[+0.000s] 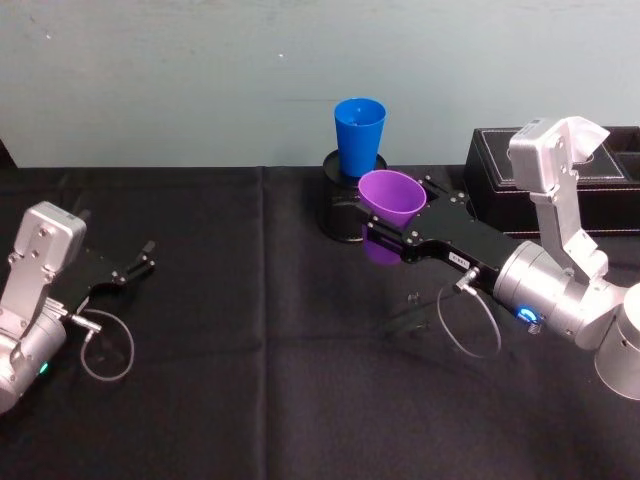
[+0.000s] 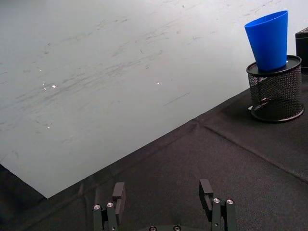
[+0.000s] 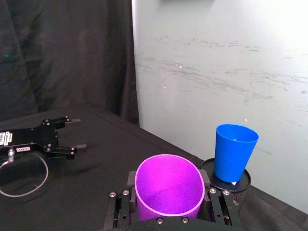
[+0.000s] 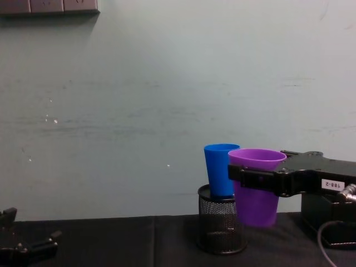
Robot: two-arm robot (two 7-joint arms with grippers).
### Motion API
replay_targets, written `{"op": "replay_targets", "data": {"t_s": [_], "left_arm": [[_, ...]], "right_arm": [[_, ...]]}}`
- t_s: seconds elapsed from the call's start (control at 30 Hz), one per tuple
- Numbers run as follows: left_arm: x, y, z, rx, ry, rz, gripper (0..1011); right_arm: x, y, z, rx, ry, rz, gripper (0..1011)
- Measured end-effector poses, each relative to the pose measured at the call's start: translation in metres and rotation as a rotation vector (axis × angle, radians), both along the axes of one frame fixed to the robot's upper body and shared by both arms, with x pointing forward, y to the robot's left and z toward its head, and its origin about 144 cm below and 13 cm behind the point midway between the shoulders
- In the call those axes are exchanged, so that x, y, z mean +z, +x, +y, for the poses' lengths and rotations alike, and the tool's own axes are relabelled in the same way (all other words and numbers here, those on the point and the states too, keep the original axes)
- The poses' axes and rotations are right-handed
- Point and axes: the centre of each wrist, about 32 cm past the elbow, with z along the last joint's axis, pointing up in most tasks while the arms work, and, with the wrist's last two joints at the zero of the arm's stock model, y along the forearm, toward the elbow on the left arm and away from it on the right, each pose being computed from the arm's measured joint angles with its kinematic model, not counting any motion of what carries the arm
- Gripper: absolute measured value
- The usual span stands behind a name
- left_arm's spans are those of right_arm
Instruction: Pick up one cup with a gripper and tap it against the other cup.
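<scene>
Now right gripper (image 1: 400, 212) fingers pinch purple cup (image 1: 392, 197) under rim, nr blue cup (image 1: 359, 135); prob light, slick, thin-walled. Left gripper (image 1: 140, 262) parked far left, fingers spread.

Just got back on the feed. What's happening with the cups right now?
The right gripper is shut on the purple cup and holds it off the table, close beside the blue cup. The blue cup stands on top of a black mesh pen holder at the back of the table. The right wrist view shows a gap between the cups, so no tap yet. The left gripper sits open and empty at the left.
</scene>
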Motion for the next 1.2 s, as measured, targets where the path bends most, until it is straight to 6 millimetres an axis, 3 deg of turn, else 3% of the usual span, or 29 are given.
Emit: {"op": "replay_targets", "data": {"t_s": [0.77,1.2], "left_arm": [[0.000,0.000,0.000,0.000,0.000,0.000,1000],[0.000,0.000,0.000,0.000,0.000,0.000,1000]], "right_arm": [[-0.002,0.001,0.000,0.000,-0.003,0.007,735],[-0.014,0.023,0.009,-0.035,-0.004,0.032,735]]}}
